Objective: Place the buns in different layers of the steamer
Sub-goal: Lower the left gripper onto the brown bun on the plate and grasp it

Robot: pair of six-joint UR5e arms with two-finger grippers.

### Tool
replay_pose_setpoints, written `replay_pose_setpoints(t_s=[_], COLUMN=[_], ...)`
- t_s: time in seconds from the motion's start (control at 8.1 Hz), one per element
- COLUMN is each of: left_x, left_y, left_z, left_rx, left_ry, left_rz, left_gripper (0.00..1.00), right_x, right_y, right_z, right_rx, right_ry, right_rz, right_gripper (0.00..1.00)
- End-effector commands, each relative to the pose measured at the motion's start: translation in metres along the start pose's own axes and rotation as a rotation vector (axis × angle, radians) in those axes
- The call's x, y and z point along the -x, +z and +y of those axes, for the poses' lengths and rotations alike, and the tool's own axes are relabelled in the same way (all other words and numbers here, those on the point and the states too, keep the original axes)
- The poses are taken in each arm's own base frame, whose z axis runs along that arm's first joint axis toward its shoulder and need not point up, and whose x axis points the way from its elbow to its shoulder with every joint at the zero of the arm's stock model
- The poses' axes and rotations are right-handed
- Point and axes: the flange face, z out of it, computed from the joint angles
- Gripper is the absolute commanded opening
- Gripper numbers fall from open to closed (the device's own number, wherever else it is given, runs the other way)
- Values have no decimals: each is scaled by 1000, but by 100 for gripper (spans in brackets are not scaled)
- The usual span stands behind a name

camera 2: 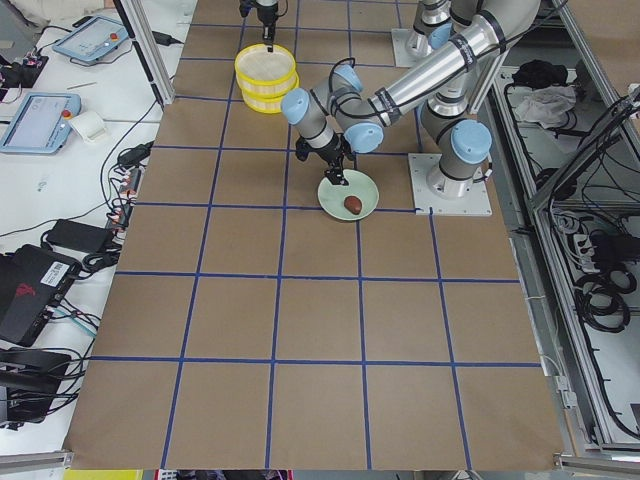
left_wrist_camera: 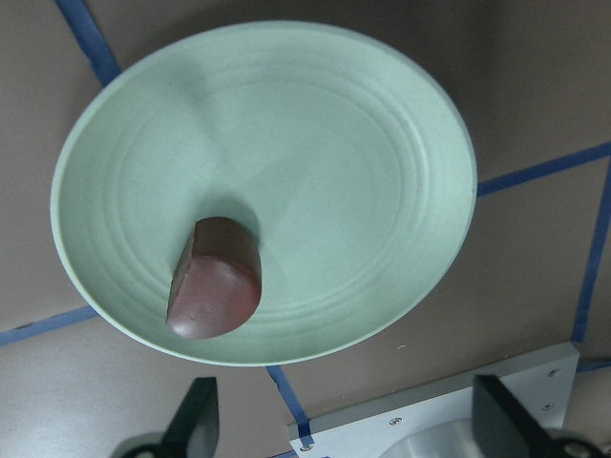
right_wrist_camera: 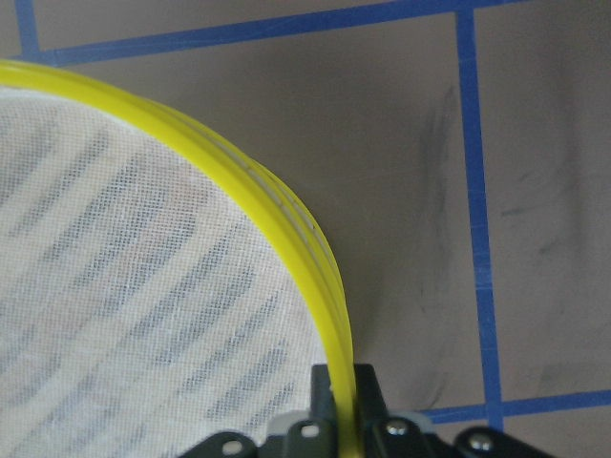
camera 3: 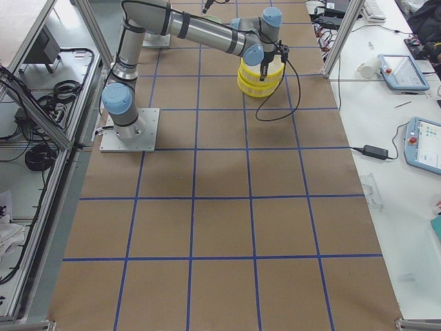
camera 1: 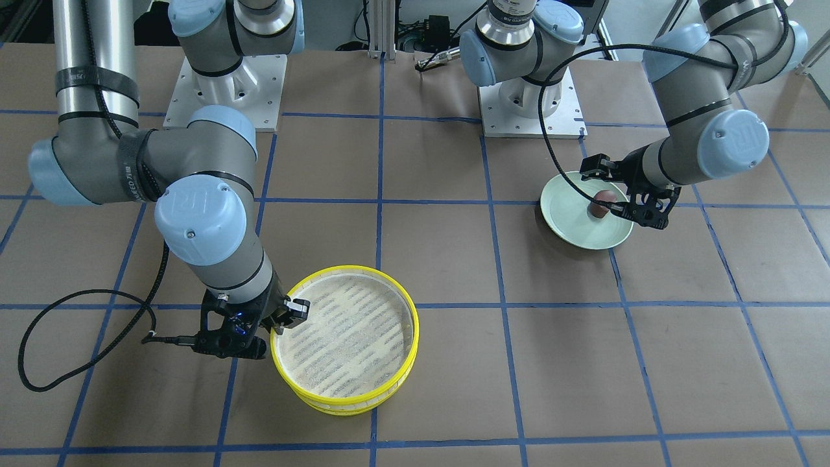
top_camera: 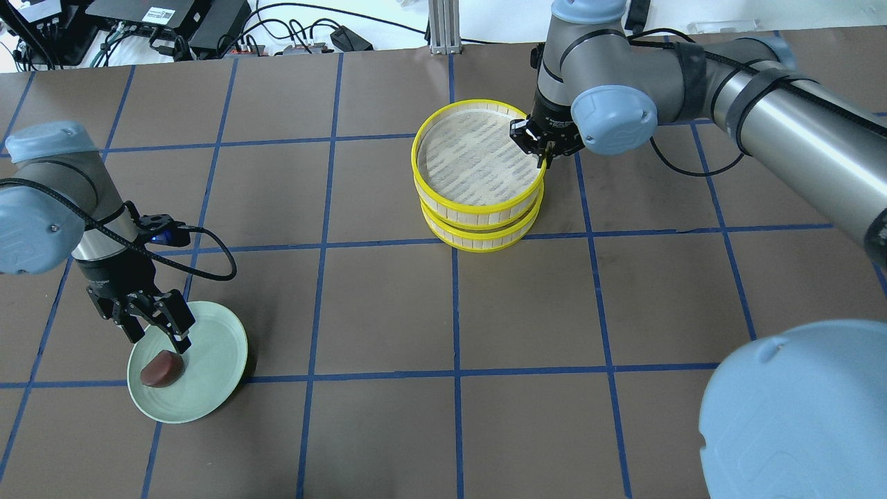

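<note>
- While the right pincer (top_camera: pixel 542 156) clamps the rim of the top tray (top_camera: pixel 478 156), the lower tray (top_camera: pixel 478 239) sits directly beneath it.
- The left pincer (top_camera: pixel 161 339) hangs spread wide, with the bun (top_camera: pixel 162 368) just below it on the plate (top_camera: pixel 215 360).

Under top layer (top_camera: pixel 478 163), floor of lower layer (top_camera: pixel 481 234) hidden. Wrist views' bottom edges crop right gripper (right_wrist_camera: pixel 342 386) and left gripper (left_wrist_camera: pixel 350 427) to finger stubs. Side-on, dark bun (camera 2: pixel 352 204) mere tiny blob.
</note>
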Motion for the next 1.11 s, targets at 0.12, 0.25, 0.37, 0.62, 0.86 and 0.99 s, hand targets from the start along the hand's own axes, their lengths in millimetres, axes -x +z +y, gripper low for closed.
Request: replay_pose_setpoints(t_s=[0.12,0.25,0.37,0.62,0.86,0.99], left_x=[31,39,43,45,42,42], left_y=[44,54,60,68,84,86], left_z=[-31,-31,-35,-37,-37,-39], left_rx=[55,71,78,97,115,119], left_ry=[-14,-23,-24,-22,-17,-16], left_rz=[38,54,58,45,51,53], left_gripper=[94,91,90,87,82,82], right_x=[-4,-4,-4,-4,-4,-5], right_y=[3,4,4,6,8,12], right_z=[-1,0,0,0,1,4], right_rx=[4,5,5,11,17,28], right_ry=[-4,-4,0,-1,-1,-1], right_rz=[5,7,7,8,10,12], right_gripper=[0,0,0,0,0,0])
